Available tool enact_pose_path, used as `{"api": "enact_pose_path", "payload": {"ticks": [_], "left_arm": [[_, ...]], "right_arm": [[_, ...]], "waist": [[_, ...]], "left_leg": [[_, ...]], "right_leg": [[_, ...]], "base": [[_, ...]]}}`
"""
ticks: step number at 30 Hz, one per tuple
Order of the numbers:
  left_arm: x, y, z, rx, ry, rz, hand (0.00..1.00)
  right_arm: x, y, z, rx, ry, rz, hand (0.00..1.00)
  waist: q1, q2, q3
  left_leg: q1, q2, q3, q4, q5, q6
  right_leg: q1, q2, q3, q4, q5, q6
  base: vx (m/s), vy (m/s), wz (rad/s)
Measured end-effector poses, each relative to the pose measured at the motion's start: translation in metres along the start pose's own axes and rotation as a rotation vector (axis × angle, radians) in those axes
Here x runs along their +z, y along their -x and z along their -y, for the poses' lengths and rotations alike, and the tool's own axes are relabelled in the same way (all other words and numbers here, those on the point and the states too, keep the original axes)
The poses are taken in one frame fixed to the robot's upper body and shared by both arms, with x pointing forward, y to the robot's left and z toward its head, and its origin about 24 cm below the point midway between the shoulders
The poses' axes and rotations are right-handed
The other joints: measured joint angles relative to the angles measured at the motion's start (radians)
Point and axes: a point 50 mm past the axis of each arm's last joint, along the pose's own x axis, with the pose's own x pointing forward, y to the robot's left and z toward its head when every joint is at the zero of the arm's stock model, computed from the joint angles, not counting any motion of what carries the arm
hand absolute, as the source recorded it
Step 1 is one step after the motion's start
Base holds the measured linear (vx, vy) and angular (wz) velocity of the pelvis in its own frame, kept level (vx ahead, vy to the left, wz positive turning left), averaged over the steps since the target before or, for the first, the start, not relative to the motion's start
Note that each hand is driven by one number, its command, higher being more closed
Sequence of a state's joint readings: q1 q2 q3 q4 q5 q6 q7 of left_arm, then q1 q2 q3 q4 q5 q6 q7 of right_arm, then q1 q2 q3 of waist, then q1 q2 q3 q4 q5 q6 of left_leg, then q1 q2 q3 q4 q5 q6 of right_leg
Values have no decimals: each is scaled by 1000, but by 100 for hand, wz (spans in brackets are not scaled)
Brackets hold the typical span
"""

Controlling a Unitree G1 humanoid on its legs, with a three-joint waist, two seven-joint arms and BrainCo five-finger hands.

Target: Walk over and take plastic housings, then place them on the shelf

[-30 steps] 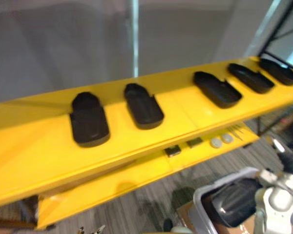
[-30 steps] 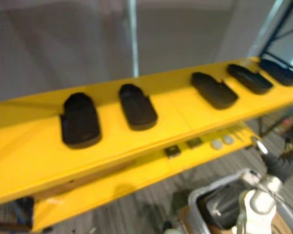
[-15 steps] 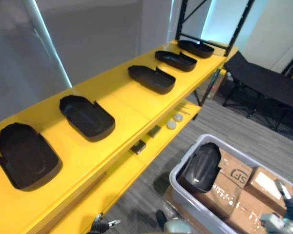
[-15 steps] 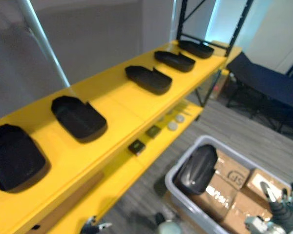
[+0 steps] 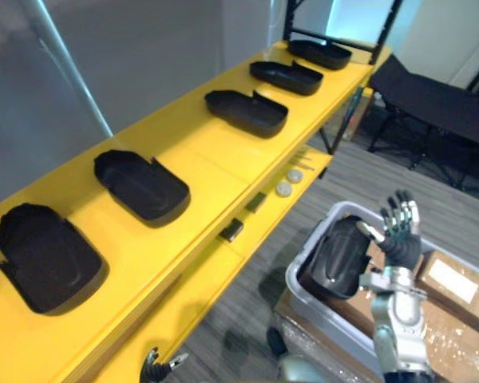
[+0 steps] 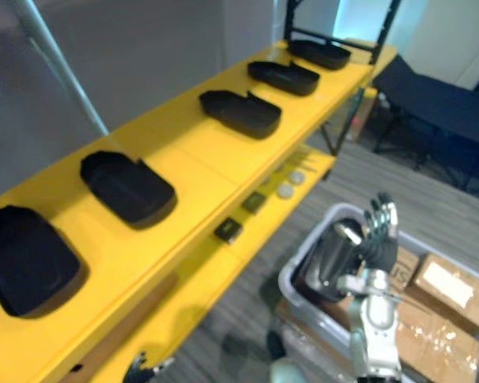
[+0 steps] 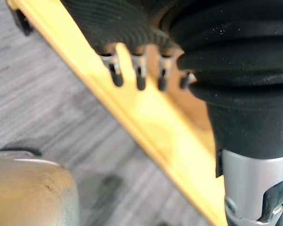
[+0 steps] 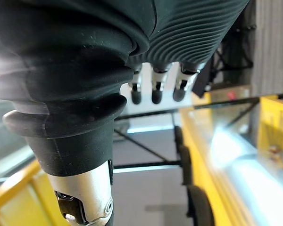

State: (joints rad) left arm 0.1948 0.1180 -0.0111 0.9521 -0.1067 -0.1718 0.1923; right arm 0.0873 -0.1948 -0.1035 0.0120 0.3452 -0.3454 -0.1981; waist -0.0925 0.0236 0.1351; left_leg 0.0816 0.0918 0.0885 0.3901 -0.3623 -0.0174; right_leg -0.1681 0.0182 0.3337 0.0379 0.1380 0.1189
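The long yellow shelf runs from close on the left to far away on the right. Its front edge sticks out over a lower shelf. A row of housings, five black ones, sits on top. They are well apart, with bare yellow between them. The widest gap is between the second and the third.

Past the far end stand black rack posts and a dark folding cot. Grey carpet floor lies open between the shelf and the cot. The grey bin sits low on the right, near the lower shelf's edge. One more black housing leans inside it against the wall nearest the shelf. Brown boxes lie beside it.

The right hand is held up in the air over the bin. Its fingers point up, straight and spread wide, and it holds nothing. It is well above the housing in the bin and does not touch it. The left hand hangs low, above the lower shelf's front edge. Its fingers are loose and hold nothing.

From the head you see the whole row, the bin and both hands. The left wrist view shows that hand's fingertips up close, over the yellow edge and the carpet. The right wrist view looks past that hand's fingers along black bars and yellow boards.
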Motion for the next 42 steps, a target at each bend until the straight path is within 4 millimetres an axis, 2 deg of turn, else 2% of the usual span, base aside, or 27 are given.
{"api": "enact_pose_path", "payload": {"ticks": [4,5,6,7,8,9,10,12,13,15,16,17,18,19,20,21,23,24,25,26,28,30,32,34,37,39,42], "left_arm": [[17,-4,6,-31,-41,64,0],[25,-5,7,-33,-34,91,0],[29,-5,6,-29,-29,102,0],[28,-6,4,-17,-17,84,0],[28,-7,1,2,-2,74,0],[27,-7,-1,12,1,57,0],[22,-8,-6,31,19,21,0],[15,-8,-16,60,16,-7,0],[2,-5,-23,75,2,-51,0],[-24,4,-41,124,-3,-133,0],[-40,12,-48,145,-5,-181,0],[-55,20,-53,153,-12,-225,0],[-61,24,-56,158,-17,-244,0],[-71,30,-60,161,-22,-277,0],[-75,31,-55,143,-10,-295,0],[-77,33,-44,124,13,-301,0],[-75,31,-31,106,62,-299,0],[-74,31,-19,107,98,-302,0],[-77,33,-17,124,131,-314,0],[-80,36,-13,130,142,-324,0],[-82,40,-3,139,158,-309,0],[-78,38,-7,167,148,-285,0],[-71,34,-9,182,141,-245,0],[-64,31,-12,164,109,-212,0],[-49,22,-17,117,60,-151,0],[-35,15,-16,97,68,-107,0],[-10,7,-13,72,71,-11,0]], "right_arm": [[-14,17,-1,-53,-27,-73,0],[-21,28,0,-70,-39,-110,0],[-25,35,-4,-58,-50,-135,0],[-29,42,-10,-17,-52,-156,0],[-31,45,-13,2,-52,-167,0],[-31,46,-14,10,-53,-169,0],[-31,45,-17,30,-38,-155,0],[-31,42,-25,54,-36,-139,0],[-35,39,-37,89,-29,-139,0],[-41,36,-56,147,-17,-148,0],[-43,35,-66,173,-8,-148,0],[-42,33,-73,193,-2,-141,0],[-42,33,-76,202,-4,-136,0],[-41,32,-80,210,-8,-135,0],[-43,31,-76,201,12,-158,0],[-46,31,-71,208,46,-187,0],[-49,31,-63,214,90,-216,0],[-53,33,-53,208,133,-254,0],[-58,39,-41,183,155,-296,0],[-60,42,-31,160,174,-318,0],[-59,42,-10,83,184,-348,0],[-59,45,5,26,190,-370,0],[-61,43,20,-26,212,-395,0],[-66,46,26,-62,192,-426,0],[-72,48,18,-48,127,-448,0],[-71,36,9,-28,106,-424,0],[-65,-11,-1,-33,97,-360,0]], "waist": [[-3,-1,45],[-3,-20,63],[3,-34,75],[17,-23,82],[21,-36,81],[27,-41,83],[38,-42,83],[59,-41,81],[78,-42,78],[109,-53,66],[126,-64,60],[146,-72,55],[153,-75,53],[158,-85,48],[159,-78,46],[158,-46,42],[143,-13,35],[124,19,44],[120,26,43],[119,23,43],[115,24,43],[100,22,45],[80,19,63],[79,9,79],[90,0,90],[99,11,108],[114,24,168]], "left_leg": [[37,0,15,14,-60,-12],[52,-8,41,36,-88,-8],[55,-12,65,38,-87,1],[49,11,121,13,-78,15],[38,12,160,12,-67,16],[35,12,179,11,-56,18],[13,26,200,16,-33,25],[-17,47,222,19,-6,23],[-37,76,248,18,15,14],[-70,118,289,20,43,-9],[-88,140,317,21,60,-29],[-104,166,347,30,77,-49],[-115,180,358,42,83,-57],[-145,200,365,74,92,-72],[-158,228,362,94,108,-94],[-168,262,361,91,129,-117],[-193,293,355,92,154,-120],[-208,316,335,84,196,-94],[-204,311,300,70,252,-81],[-202,286,244,51,265,-103],[-173,204,140,-48,259,-104],[-147,193,119,-105,257,-106],[-133,177,115,-121,230,-146],[-126,152,115,-121,207,-166],[-168,108,112,-109,205,-155],[-208,96,99,-103,210,-147],[-276,80,50,-102,239,-141]], "right_leg": [[-44,38,-5,125,-2,-3],[-45,39,-34,143,4,-19],[-44,42,-36,111,49,-77],[-53,41,-120,118,63,-162],[-101,15,-241,301,-66,-182],[-112,-9,-305,412,-129,-183],[-104,-73,-402,609,-239,-193],[-73,-148,-457,744,-276,-226],[-41,-201,-473,798,-282,-235],[13,-280,-468,789,-272,-221],[47,-322,-465,725,-252,-192],[85,-347,-465,594,-216,-140],[105,-350,-465,515,-196,-112],[142,-346,-474,367,-155,-38],[187,-322,-511,275,-217,49],[208,-288,-548,198,-247,88],[214,-251,-574,135,-258,101],[206,-216,-569,121,-247,87],[192,-207,-537,128,-245,76],[181,-212,-507,128,-240,69],[123,-208,-443,145,-231,57],[91,-199,-431,161,-231,57],[77,-212,-414,156,-223,69],[81,-245,-422,153,-215,84],[87,-317,-523,90,-141,93],[88,-325,-552,43,-94,95],[88,-332,-608,-5,-44,89]], "base": [[-114,-8,-49],[-220,-7,-84],[-421,-37,-124],[-375,-45,-131],[-377,-44,-113],[-295,-17,-85],[-273,-13,-55],[-239,-79,-54],[-208,-186,-88],[-158,-229,-98],[-137,-310,-111],[-127,-335,-110],[-124,-401,-100],[-134,-449,-77],[-165,-553,-85],[-136,-452,-62],[-116,-391,-32],[-134,-358,-36],[-114,-237,-56],[-111,-128,-90],[-112,-41,-88],[-110,-31,-33],[-154,76,-23],[-136,167,-4],[-125,149,8],[-95,77,19],[-110,24,45]]}}
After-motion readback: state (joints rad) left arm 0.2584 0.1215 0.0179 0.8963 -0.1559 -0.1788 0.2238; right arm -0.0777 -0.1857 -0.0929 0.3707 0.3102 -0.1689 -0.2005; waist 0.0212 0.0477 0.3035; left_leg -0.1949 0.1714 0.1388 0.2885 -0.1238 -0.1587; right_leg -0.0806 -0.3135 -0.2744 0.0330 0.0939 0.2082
